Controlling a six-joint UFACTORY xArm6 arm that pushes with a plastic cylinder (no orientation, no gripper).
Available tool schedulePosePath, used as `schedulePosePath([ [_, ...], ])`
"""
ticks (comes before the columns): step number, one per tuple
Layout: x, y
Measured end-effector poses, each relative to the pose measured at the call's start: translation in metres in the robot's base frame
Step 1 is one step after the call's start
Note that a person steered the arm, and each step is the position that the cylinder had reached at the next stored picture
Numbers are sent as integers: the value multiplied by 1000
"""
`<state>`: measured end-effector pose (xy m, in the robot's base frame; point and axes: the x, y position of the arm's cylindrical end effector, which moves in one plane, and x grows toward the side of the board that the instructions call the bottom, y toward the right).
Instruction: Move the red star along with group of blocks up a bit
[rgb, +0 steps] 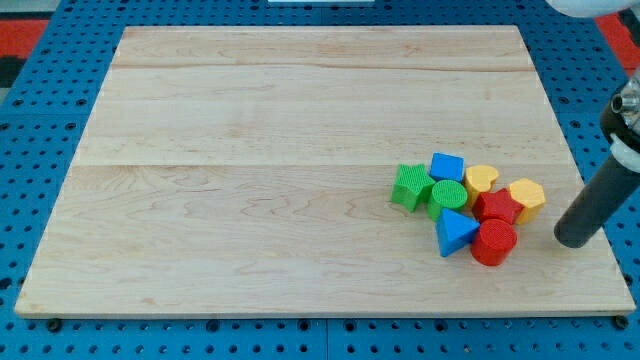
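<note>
Single camera view of the wooden tabletop (300, 120) with all blocks gathered in one cluster at the lower right of the frame. The red star (497, 207) lies in the right part of that cluster, touching the red cylinder (493, 243) just below it, the yellow hexagon (527, 196) to its right and the yellow heart (481, 179) at its upper left. Further left sit the blue triangle (456, 233), the green cylinder (448, 196), the blue cube (447, 166) and the green star-like block (411, 186) at the cluster's left edge. My arm carries no hand, so nothing is spread, pressed together or pinching; it ends in a dark rod whose tip (571, 242) rests on the tabletop to the right of the cluster, near the red cylinder and the yellow hexagon but apart from both. I judge the task as not yet begun: the group sits low on the tabletop, and my tip stands beside it, not beneath it. What remains, as I read it, is to bring my tip below the cluster and push the whole group toward the top of the frame. No containers appear in view.
</note>
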<state>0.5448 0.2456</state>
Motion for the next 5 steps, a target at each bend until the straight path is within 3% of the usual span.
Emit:
schedulePosePath([
  [5,-33,-76],
])
